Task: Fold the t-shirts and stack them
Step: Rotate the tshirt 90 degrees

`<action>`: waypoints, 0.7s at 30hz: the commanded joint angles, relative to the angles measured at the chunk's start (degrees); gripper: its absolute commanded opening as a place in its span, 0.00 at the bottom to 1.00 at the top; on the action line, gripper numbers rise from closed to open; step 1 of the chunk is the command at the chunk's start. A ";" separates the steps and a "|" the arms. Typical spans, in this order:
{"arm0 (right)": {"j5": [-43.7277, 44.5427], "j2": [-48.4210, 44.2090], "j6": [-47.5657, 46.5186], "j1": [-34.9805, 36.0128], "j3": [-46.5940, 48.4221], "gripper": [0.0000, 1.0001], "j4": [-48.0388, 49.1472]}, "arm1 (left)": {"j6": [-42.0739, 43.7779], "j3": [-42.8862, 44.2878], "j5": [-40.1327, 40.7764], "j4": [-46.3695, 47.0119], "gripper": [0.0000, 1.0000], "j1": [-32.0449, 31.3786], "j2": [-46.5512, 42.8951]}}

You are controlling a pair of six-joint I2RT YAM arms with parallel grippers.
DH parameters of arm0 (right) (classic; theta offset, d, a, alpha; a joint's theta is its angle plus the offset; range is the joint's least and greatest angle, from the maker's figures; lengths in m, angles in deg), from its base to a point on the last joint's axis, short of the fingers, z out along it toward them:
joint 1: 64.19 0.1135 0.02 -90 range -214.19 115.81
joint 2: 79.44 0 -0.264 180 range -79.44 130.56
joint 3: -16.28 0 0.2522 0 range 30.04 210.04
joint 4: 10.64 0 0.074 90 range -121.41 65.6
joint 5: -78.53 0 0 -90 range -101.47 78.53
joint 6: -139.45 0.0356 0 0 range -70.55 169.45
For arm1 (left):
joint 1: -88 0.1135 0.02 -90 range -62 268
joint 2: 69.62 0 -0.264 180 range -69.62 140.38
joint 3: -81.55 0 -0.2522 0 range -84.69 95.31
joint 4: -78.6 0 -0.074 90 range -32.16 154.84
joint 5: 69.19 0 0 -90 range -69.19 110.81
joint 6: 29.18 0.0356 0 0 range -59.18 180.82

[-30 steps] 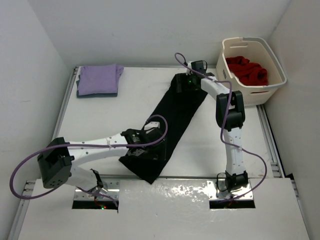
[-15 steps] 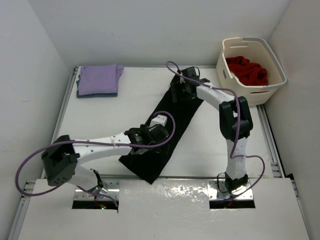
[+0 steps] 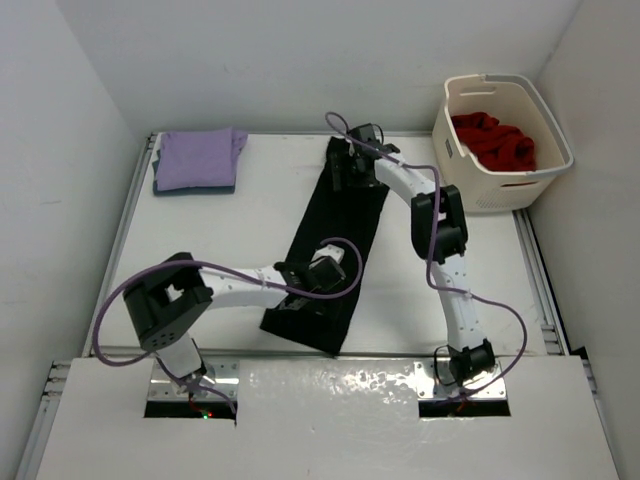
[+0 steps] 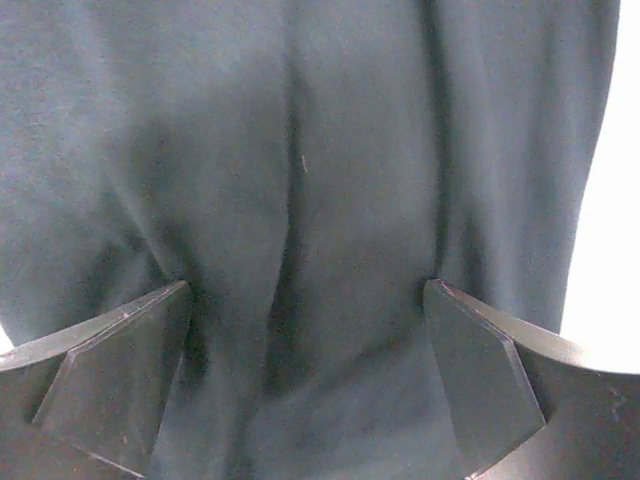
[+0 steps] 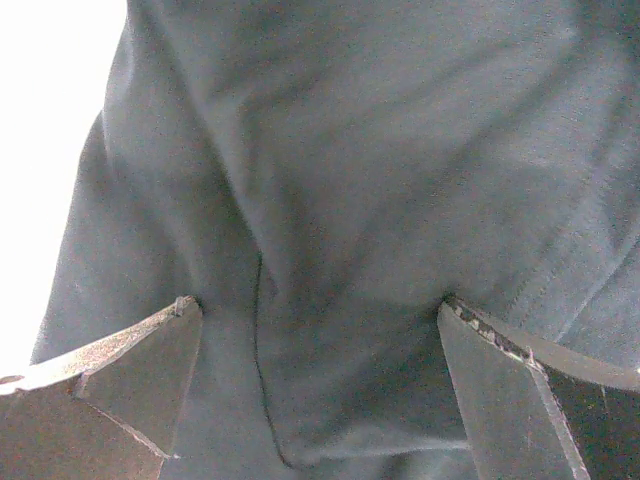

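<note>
In the top view, the black t-shirt (image 3: 340, 225) lies on the white table (image 3: 230, 240) as a long narrow band. It runs from the far middle of the table toward the near edge, a little slanted to the left. The left gripper (image 3: 305, 292) is over the near end of this band, and the right gripper (image 3: 345, 175) is over the far end. From this height it is hard to judge how wide the fingers stand.

At the far left corner of the table the lavender t-shirt (image 3: 197, 157) lies folded. It rests on a teal-blue t-shirt (image 3: 190, 188), of which only a thin edge shows along its near side. The red t-shirt (image 3: 495, 140) is crumpled inside the cream laundry basket (image 3: 505, 88), which stands at the far right corner, well apart from both grippers.

In the left wrist view, the left gripper (image 4: 307, 290) has its two dark fingers (image 4: 110, 380) spread wide. The black t-shirt (image 4: 350, 150) fills almost the whole picture, with soft wrinkles running away from the camera. The cloth passes under the gap between the fingers and is not pinched by them. A strip of white table shows at the right.

In the right wrist view, the right gripper (image 5: 317, 300) is also wide open, with its fingers (image 5: 120, 385) far apart. The black t-shirt (image 5: 380, 150) lies below them, with a folded edge and a seam visible. Nothing is clamped here either. Whether the fingertips touch the cloth cannot be told.
</note>
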 commanded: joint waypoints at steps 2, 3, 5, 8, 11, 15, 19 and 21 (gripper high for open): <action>-6.25 13.17 1.54 -2.14 12.70 0.99 1.43 | -2.09 4.25 -6.71 -0.55 1.00 -0.01 6.61; -6.43 13.90 2.41 -2.32 13.15 0.99 3.36 | -2.71 8.53 -5.20 -2.66 1.00 -0.01 8.27; -6.78 14.78 6.87 -3.11 11.06 0.99 11.62 | -4.81 12.85 -0.28 -7.50 1.00 -0.19 9.16; -9.78 15.92 11.20 -4.17 10.43 0.99 20.40 | -5.43 14.37 1.32 -8.74 1.00 -0.45 9.43; -10.03 18.47 12.00 -5.04 16.57 0.99 20.78 | -5.96 14.63 4.21 -9.62 1.00 -2.38 7.68; -12.94 9.47 5.60 -5.22 13.45 0.99 20.26 | -7.10 15.86 12.99 -13.82 1.00 -5.02 0.66; -14.87 -2.49 -0.12 -5.14 8.16 0.99 15.45 | -7.37 12.97 19.60 -8.58 1.00 -3.71 -11.11; -15.40 -6.56 -2.32 -5.13 5.97 0.99 13.59 | -7.63 9.55 19.17 -5.51 1.00 -0.57 -17.18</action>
